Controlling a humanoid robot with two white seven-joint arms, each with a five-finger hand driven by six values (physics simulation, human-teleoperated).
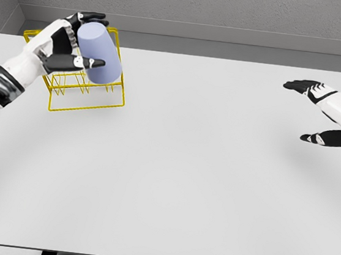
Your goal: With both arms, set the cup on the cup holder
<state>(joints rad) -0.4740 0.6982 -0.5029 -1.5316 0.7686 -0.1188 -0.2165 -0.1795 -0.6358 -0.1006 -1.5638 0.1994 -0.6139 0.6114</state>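
The left hand (75, 43) grips the pale lavender plastic cup (99, 53), tilted above the yellow wire cup holder (88, 96). It looks light, rigid and smooth; the side wall suits a wrap grasp. Far right of the holder, the right hand (323, 114) hovers, fingers spread, holding nothing.

Bright, even, diffuse light falls on the matte white rectangular table (184, 166), casting only faint soft shadows, without glare, and the render is sharp throughout.
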